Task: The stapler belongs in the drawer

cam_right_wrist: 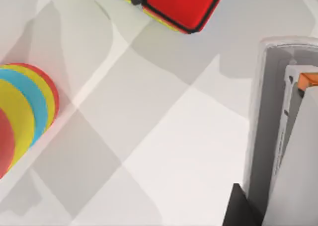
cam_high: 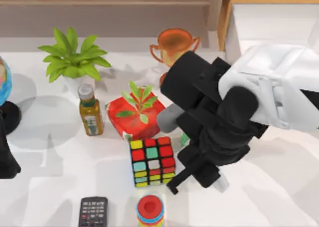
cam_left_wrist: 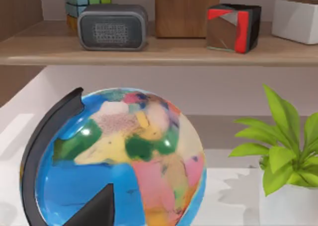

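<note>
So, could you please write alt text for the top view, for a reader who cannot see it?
The right arm's gripper holds the stapler above the white table beside a puzzle cube. Behind stand a juice bottle, red gift box, potted plant and trophy.

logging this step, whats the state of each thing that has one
stapler: held above the table in the right gripper
drawer: open, white inside showing, no stapler in it
bottle: upright, capped
puzzle cube: scrambled
left arm: parked at the table's left edge
</note>
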Motion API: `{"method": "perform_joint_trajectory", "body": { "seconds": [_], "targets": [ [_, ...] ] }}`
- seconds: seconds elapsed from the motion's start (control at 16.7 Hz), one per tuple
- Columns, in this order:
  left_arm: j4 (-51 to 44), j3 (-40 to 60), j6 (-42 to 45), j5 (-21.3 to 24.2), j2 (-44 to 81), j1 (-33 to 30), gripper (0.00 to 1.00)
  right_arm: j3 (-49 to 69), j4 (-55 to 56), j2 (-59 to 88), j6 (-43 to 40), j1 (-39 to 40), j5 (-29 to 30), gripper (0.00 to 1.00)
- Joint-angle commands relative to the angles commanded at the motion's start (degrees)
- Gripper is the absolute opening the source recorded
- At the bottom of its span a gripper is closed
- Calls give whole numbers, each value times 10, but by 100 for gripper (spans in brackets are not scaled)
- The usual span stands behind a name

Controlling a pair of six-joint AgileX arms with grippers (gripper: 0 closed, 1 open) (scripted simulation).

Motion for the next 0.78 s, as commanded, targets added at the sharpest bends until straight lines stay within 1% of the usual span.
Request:
{"method": "perform_joint_trajectory", "body": {
  "seconds": [0.18, 0.36, 0.54, 0.78],
  "targets": [
    [0, 0, 0, 0, 0, 0, 100, 116, -11, 0, -5, -24, 2, 0],
    [0, 0, 0, 0, 0, 0, 100, 236, -33, 46, -12, -77, -6, 0],
    [0, 0, 0, 0, 0, 0, 100, 344, -72, 120, -28, -161, -13, 0],
    [0, 0, 0, 0, 0, 0, 100, 458, -123, 229, -48, -304, -12, 0]
  ]
}}
